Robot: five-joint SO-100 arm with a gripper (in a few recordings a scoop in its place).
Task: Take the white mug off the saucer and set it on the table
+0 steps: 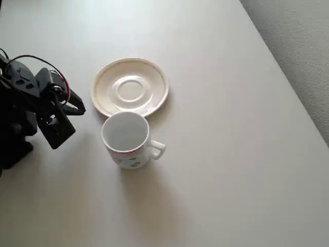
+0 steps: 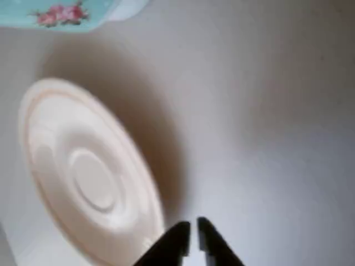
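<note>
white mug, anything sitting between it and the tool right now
Nothing visible does. In the overhead view the white mug stands upright on the table, already off the saucer and just below it. The tool is to its left with only bare tabletop between them. The saucer lies above that line.

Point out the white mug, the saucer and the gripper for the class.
white mug point(image 1: 125, 135), overhead view: inside of its open bowl.
saucer point(image 1: 129, 88), overhead view: its centre well.
gripper point(image 2: 193, 237), wrist view: the narrow gap between its dark fingertips.
</note>
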